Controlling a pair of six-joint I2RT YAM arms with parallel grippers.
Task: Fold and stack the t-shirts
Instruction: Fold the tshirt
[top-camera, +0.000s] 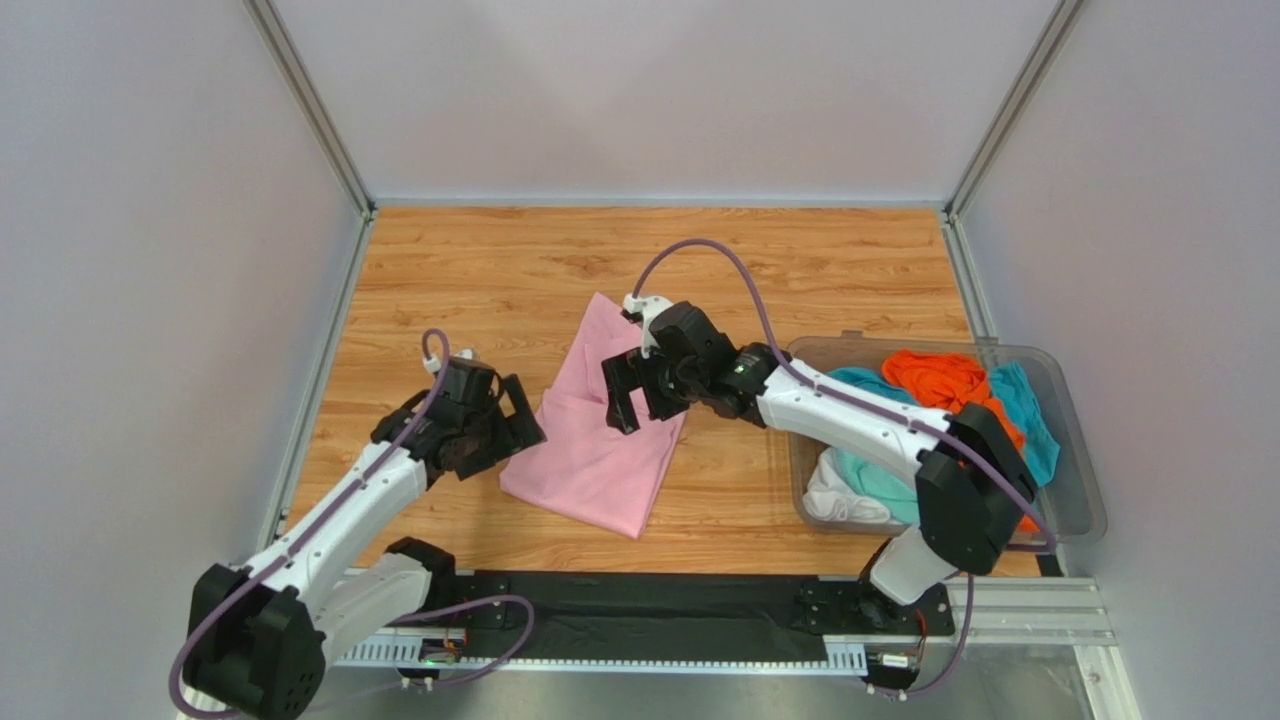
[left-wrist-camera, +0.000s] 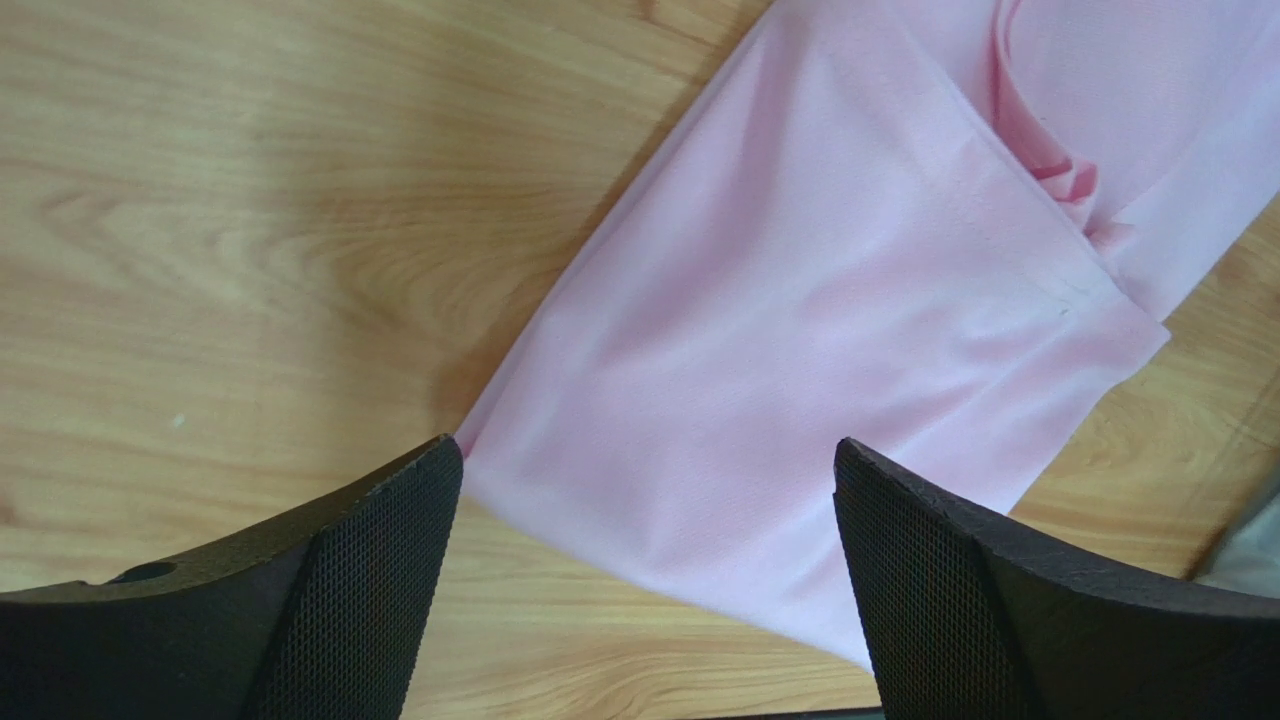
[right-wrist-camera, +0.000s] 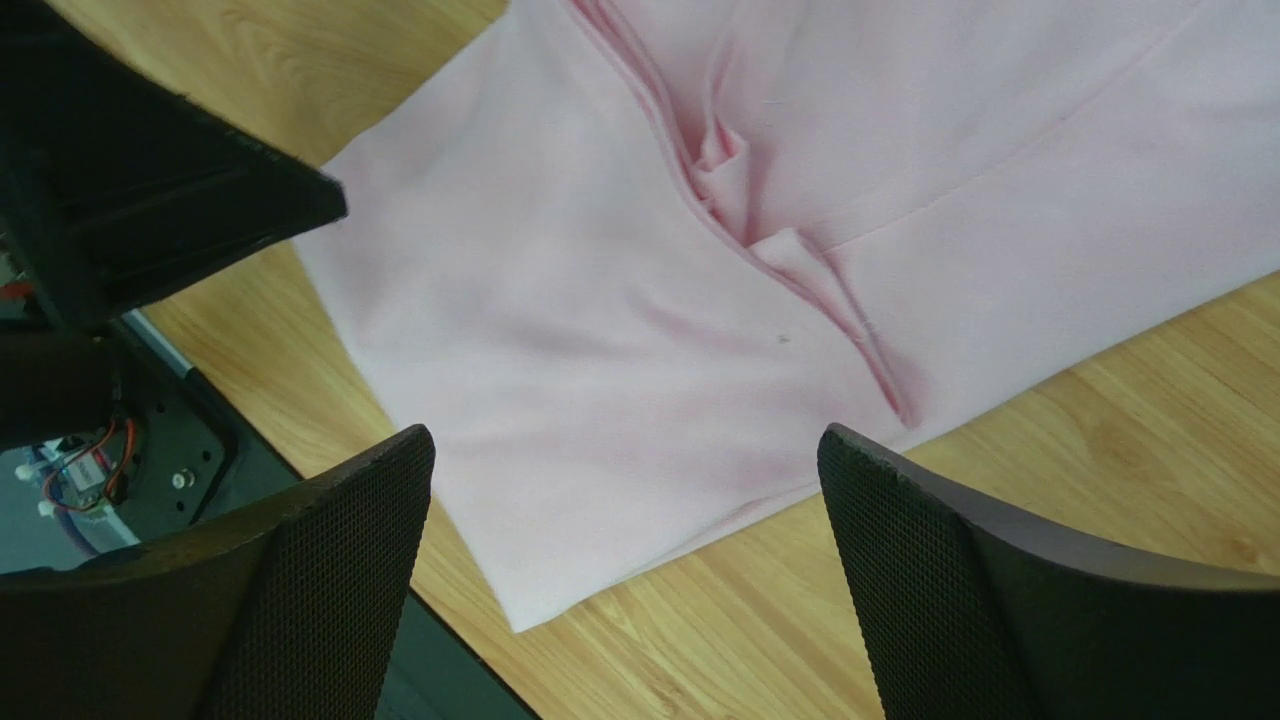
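Top external view: the pink shirt (top-camera: 594, 443) is laid on the surface (top-camera: 496, 270), flanked by left gripper (top-camera: 519, 428) and right gripper (top-camera: 624, 402), both spread and empty; limp, light cloth is best pinched at corners.

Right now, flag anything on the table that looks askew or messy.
The pink t-shirt lies diagonally on the table, with cloth bunched near its middle. The other shirts sit crumpled in the clear bin. Nothing looks damaged.
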